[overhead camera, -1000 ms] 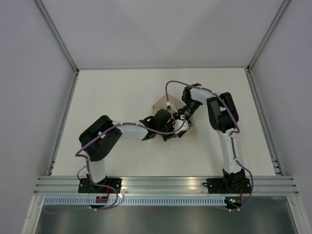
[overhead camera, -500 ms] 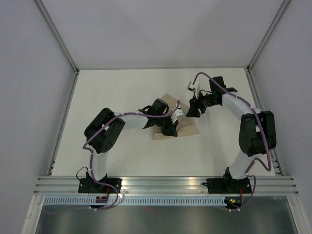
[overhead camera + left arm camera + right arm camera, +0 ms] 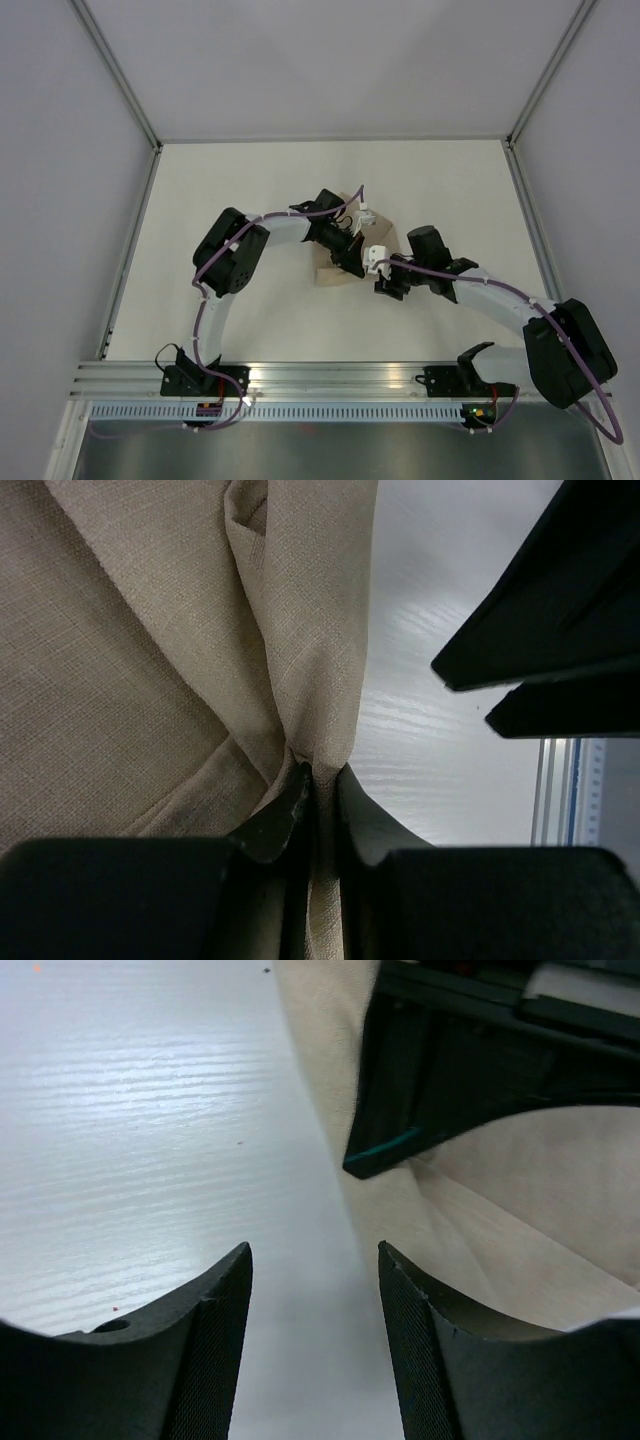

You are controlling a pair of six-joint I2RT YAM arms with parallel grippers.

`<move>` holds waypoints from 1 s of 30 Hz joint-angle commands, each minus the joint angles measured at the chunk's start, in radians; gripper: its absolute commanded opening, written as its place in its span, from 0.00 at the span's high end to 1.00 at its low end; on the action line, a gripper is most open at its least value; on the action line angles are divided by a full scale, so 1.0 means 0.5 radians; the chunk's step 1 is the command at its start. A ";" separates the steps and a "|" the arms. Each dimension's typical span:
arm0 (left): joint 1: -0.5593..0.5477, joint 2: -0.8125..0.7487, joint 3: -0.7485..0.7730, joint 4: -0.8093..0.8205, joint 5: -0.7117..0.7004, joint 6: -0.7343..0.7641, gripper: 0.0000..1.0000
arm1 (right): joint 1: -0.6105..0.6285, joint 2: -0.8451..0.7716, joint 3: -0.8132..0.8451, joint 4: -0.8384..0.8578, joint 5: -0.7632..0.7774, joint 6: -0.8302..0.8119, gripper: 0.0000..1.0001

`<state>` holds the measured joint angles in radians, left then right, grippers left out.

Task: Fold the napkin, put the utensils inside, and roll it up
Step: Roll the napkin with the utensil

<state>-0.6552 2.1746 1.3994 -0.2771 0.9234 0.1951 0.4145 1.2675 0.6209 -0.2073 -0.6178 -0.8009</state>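
While the overhead view hides much under the arms, it shows the napkin [image 3: 332, 277] lying creased beneath both grippers. The left gripper [image 3: 352, 262] is down on the cloth, and the right gripper [image 3: 388, 289] sits just beside its near edge. No utensil shows.

In the left wrist view, the left gripper [image 3: 322, 798] is pinched tight on a raised fold of napkin [image 3: 150, 680], with layered cloth spreading away from its tips. Bare table [image 3: 450, 730] lies to one side.

In the right wrist view, the right gripper [image 3: 315, 1290] is spread wide and holds nothing. It hovers over the table [image 3: 150, 1110], with the napkin [image 3: 480, 1220] edge just ahead and the left gripper [image 3: 450, 1070] beyond.

Judging from this, folding is under way but unfinished. I cannot tell whether a utensil is inside, and no roll has formed.
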 commanded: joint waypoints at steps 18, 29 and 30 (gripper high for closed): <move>0.000 0.280 0.156 -0.507 0.025 -0.037 0.98 | 0.484 0.287 -0.257 0.700 0.699 -0.380 0.40; 0.022 0.265 0.192 -0.529 0.181 -0.022 0.93 | 0.487 0.432 -0.110 0.406 0.684 -0.460 0.75; 0.028 0.250 0.205 -0.520 0.187 -0.031 0.88 | 0.484 0.441 -0.088 0.323 0.674 -0.460 0.78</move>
<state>-0.6445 2.2642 1.5002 -0.4717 1.0576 0.1749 0.6548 1.4487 0.5495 0.0647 -0.2848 -1.0084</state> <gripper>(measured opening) 0.130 0.282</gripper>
